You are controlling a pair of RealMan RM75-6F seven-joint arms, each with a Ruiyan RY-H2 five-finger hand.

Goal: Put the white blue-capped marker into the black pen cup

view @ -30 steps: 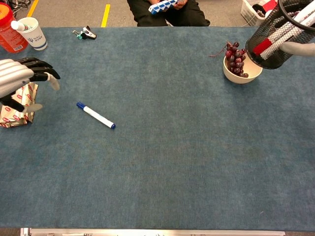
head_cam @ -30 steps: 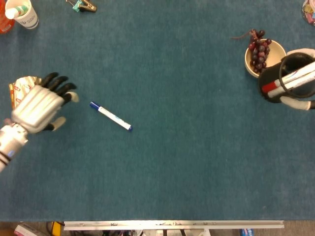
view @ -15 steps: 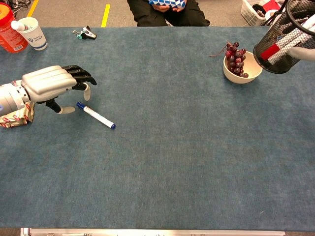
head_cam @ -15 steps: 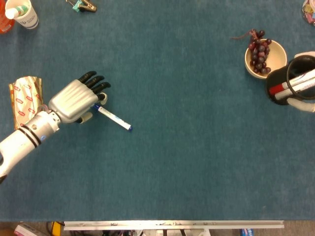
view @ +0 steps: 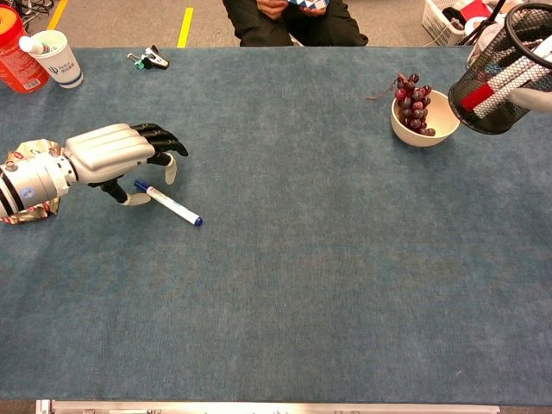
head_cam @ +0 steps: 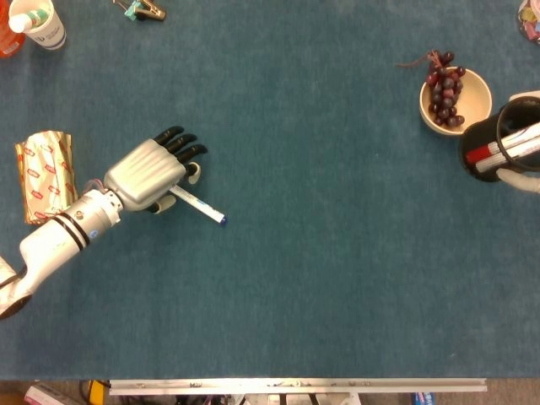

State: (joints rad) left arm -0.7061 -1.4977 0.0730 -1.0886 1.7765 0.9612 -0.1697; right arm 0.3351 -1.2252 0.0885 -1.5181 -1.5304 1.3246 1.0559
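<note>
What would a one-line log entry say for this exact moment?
left hand: over marker, grasp not visible | marker: lying on table | right hand: holding pen cup | step: pickup pending

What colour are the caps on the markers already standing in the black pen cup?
Red, on the white markers in the black pen cup; clearest in the chest view.

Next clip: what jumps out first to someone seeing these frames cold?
The silver left hand at the table's left edge, fingers spread over the cap end of the white blue-capped marker, which lies flat on the blue cloth. Far right, the right hand holds the black pen cup tilted in the air, markers already inside, beside a bowl of grapes.
</note>
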